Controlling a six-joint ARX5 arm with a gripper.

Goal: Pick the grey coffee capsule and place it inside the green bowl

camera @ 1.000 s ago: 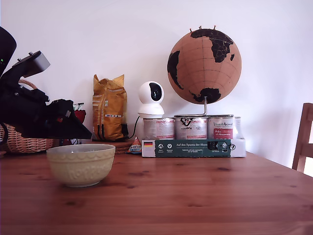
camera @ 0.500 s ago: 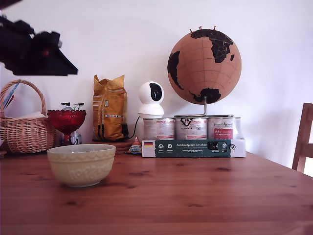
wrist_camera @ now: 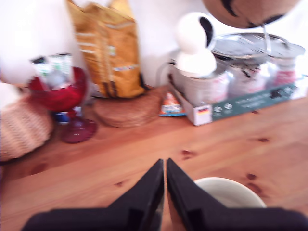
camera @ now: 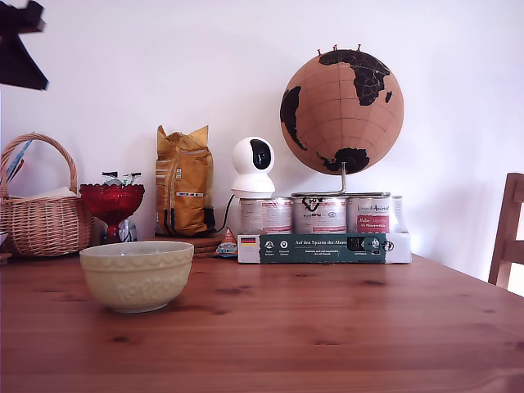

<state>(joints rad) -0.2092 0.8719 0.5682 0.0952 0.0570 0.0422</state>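
Since half a second ago the arm has risen and drawn back toward the exterior view's left; only a dark corner of it shows at that view's 10 o'clock edge. In the wrist view the gripper (wrist_camera: 165, 166) has its two black jaws pressed together with a hairline gap, and nothing is between them. Just past the fingertips, at about 4 o'clock from them, the rim of the green bowl (wrist_camera: 230, 190) shows on the wooden table (wrist_camera: 120, 154); its inside is hardly visible, and the grey coffee capsule cannot be seen in either view. In the exterior view the green bowl (camera: 136, 274) stands at 8 o'clock. Behind it, at about 11 o'clock from it, are a red glass dish (camera: 111, 201) and a wicker basket (camera: 41, 221); a yellow bag (camera: 183, 192) stands at the bowl's 1 o'clock.
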